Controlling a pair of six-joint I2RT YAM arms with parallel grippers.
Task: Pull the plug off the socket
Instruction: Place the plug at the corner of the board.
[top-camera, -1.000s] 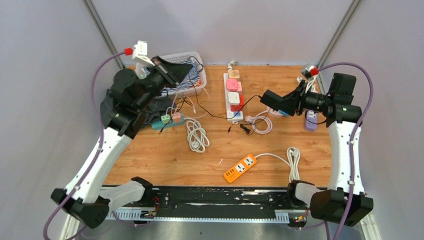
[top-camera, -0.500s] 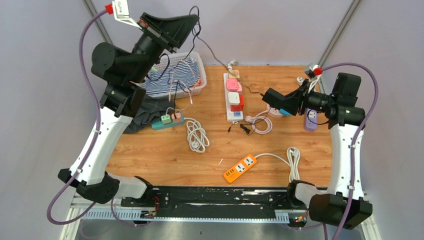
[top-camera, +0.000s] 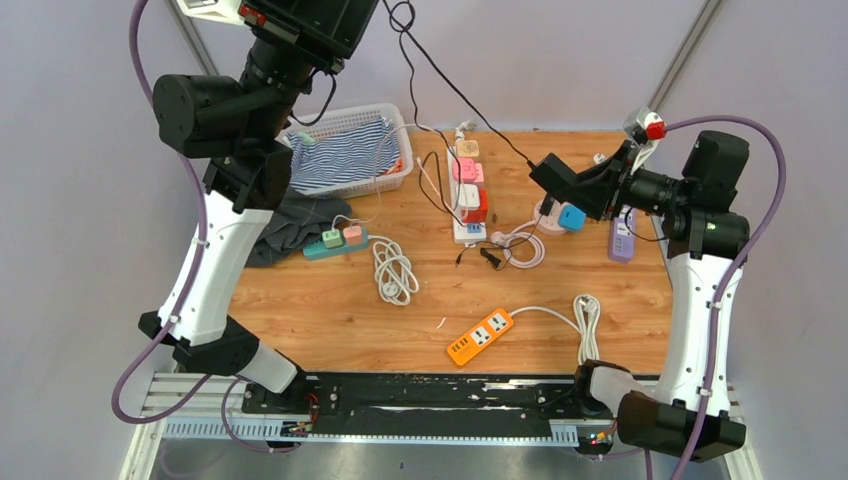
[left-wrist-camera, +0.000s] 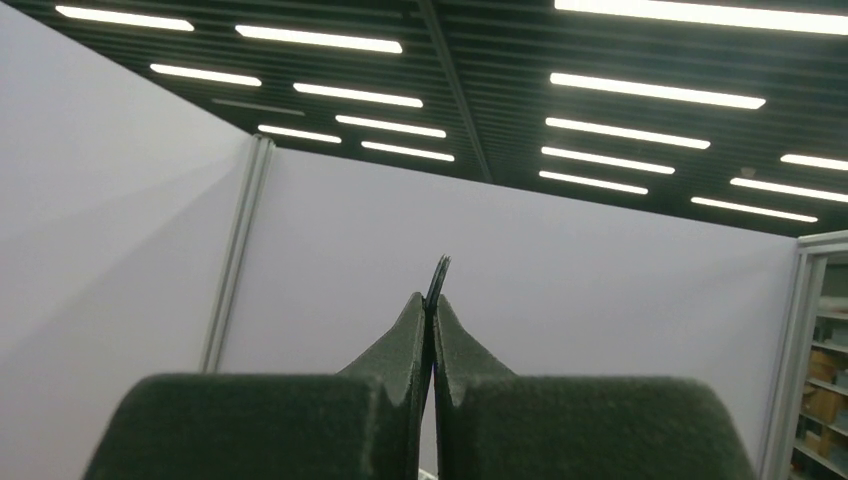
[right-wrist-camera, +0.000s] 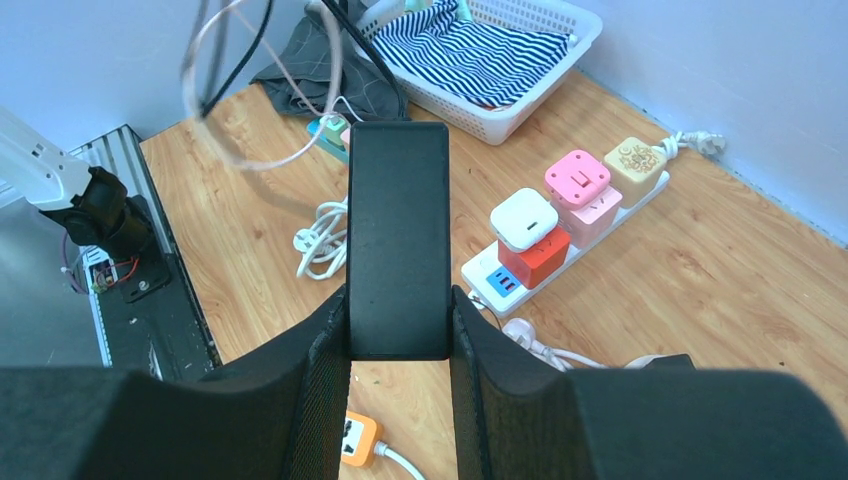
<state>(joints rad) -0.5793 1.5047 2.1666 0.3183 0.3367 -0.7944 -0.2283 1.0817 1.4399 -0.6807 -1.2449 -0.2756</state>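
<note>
Top view, left gripper (top-camera: 362, 14): high above the basket (top-camera: 360, 183), a black cable (top-camera: 455, 90) running from it down to the right gripper.
Top view, right gripper (top-camera: 545, 176): right of the strip (top-camera: 467, 200), not touching it.
Left wrist view, fingers (left-wrist-camera: 405, 330): pressed together on the thin cable.
Right wrist view, plug (right-wrist-camera: 398, 240): a black block clamped upright between both fingers, off the strip, which lies on the table beyond.

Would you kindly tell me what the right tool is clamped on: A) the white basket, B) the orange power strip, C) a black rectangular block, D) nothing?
C: in the right wrist view, the right tool pinches the black rectangular block.
</note>
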